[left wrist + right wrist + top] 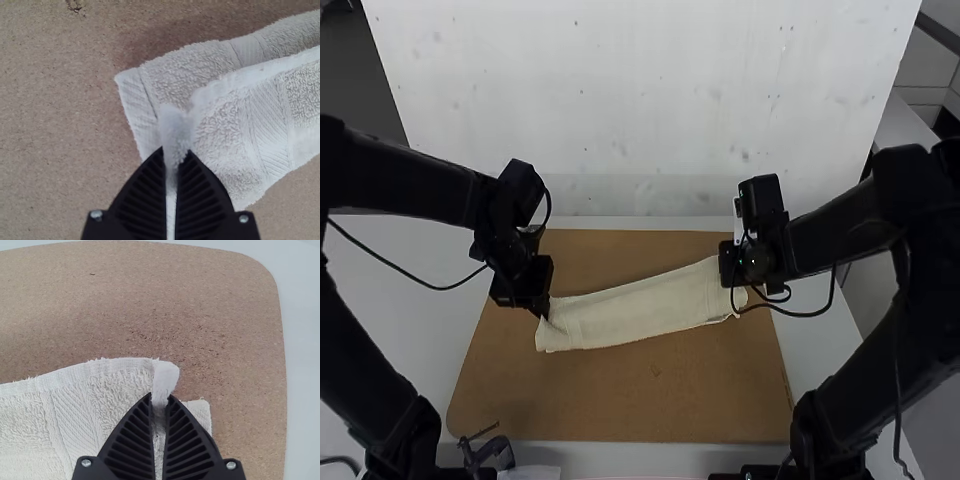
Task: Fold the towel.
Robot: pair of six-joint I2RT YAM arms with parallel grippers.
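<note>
Towel: While it is pinched in two places — one near each end — a single cream towel (640, 310) lies as a long, narrow band across the middle of the board (620, 405), its right end a little farther forward.
Layers: at least two at the left end, one lying over the other with the edges out of line; at the right end, a small corner pokes out beside the pinch.
Left gripper (538, 303): one, down at the towel's left end, its two black, ribbed fingers (145, 200) closed on a raised ridge of cloth near the end.
Right gripper (755, 262): one, over the towel's right end, its two black, ribbed fingers (132, 440) nipping a little peak of cloth by the far edge.
Arms: two — the left arm (410, 185) and the right arm (840, 235), both dark, reaching inward from opposite sides.
Cables: I can see at least one black cable looping at each arm, the left cable (410, 283) and the right cable (810, 312).
Board: one, brown and round-cornered, on one white table (430, 320).
</note>
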